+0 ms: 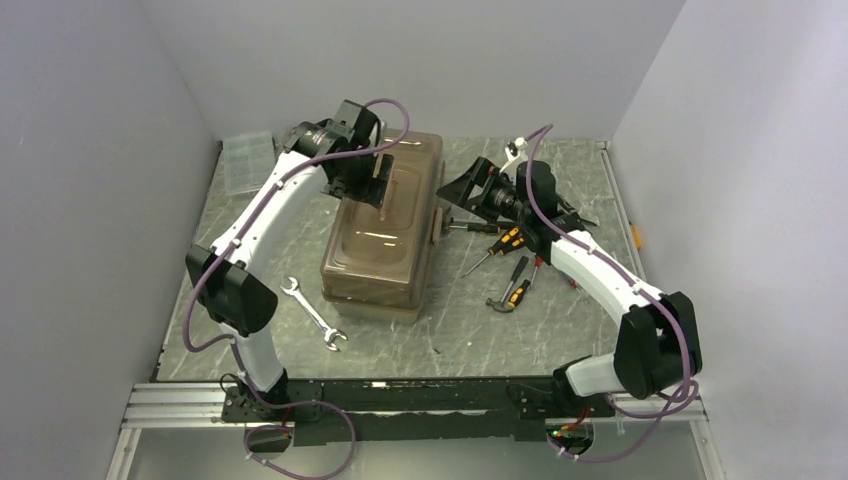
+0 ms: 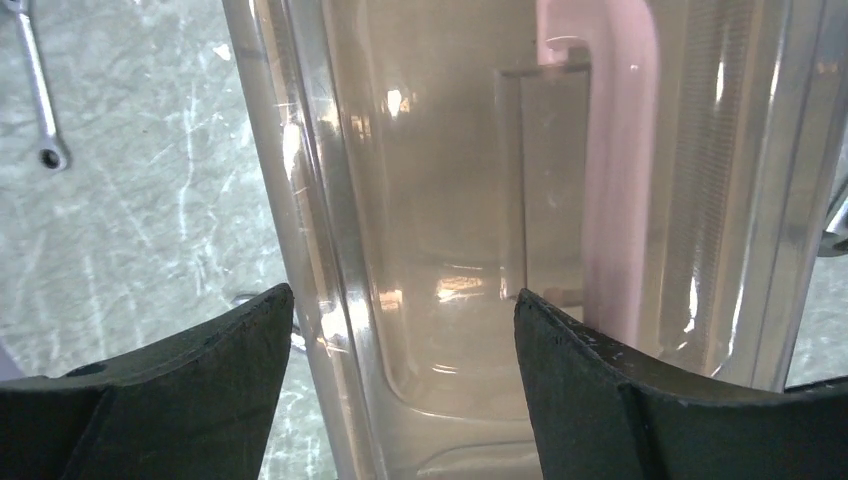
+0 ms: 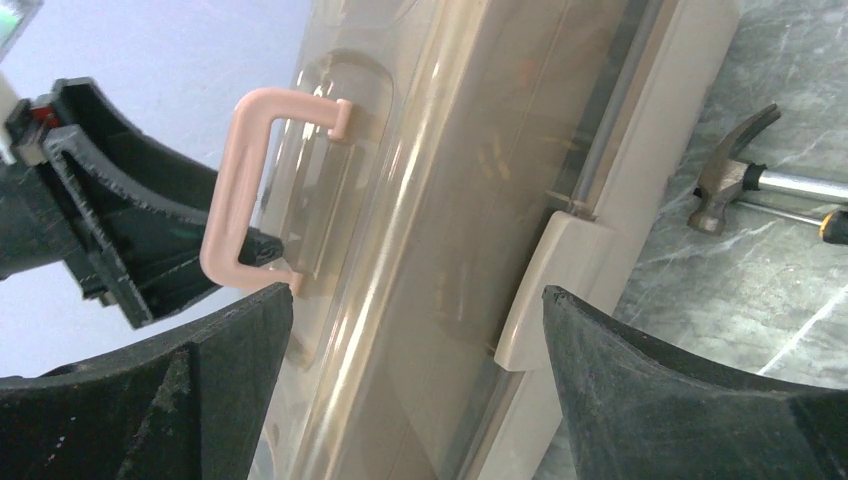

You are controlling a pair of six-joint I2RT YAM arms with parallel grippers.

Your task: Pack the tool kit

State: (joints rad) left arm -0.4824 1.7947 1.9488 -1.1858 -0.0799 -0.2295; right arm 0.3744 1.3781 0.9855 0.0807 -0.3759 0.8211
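The toolbox is shut, wrench out on the bench; left tool and right tool gape wide and empty, so I think its latch needs unclipping next.

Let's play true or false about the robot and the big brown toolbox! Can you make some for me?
1. The toolbox is closed. True.
2. The wrench is inside the toolbox. False: it lies on the table, left of the box.
3. The right gripper holds the hammer. False: it is open and empty; the hammer lies on the table.
4. The toolbox handle is pink. True.
5. The left gripper is open above the toolbox. True.
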